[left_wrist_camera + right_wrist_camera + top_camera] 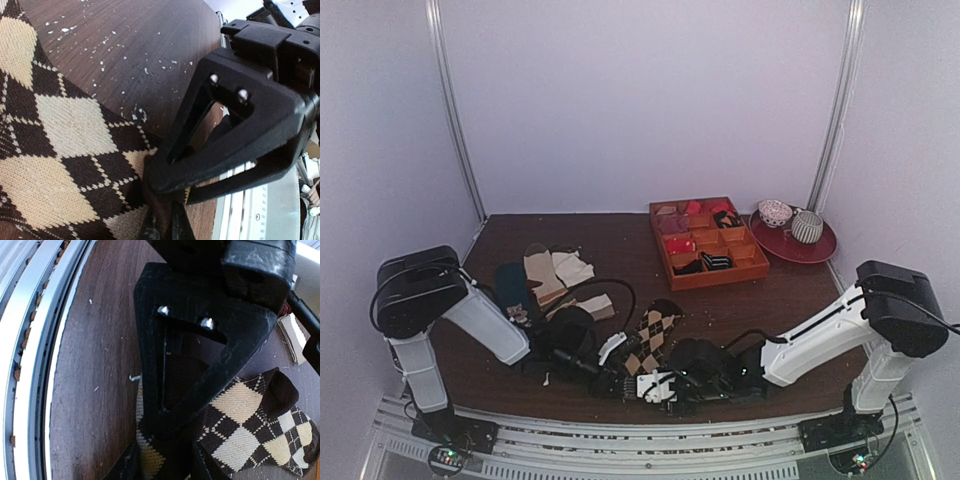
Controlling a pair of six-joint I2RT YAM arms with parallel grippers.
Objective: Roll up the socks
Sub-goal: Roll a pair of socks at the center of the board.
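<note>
Meeting at the near end of the socks [655, 335], both arms reach in low over the worktop [620, 235], and we read that as the setup for starting the roll from the end closest to the bases. The socks lie near the middle of the near edge, stretched toward the far side, argyle face up.

Our left hand [162, 229] has its fingertips pressed nearly together on a raised fold of brown fabric at the sock's edge, a pinch we judge is meant to lift that end. Our right hand [167, 467] straddles the same end, one finger on each side of the knit. Whether it actually bites we cannot tell (its own black triangular finger fills most of that view). The two hands sit just beside each other, so a clash is a fair worry.

Left of the pair, and apart from it, lie striped socks [545, 275] and a teal sock [510, 285]. A compartmented orange tray [720, 279] and a red plate [815, 250] sit far right, out of the way. We find no brand, label or readable writing anywhere.
</note>
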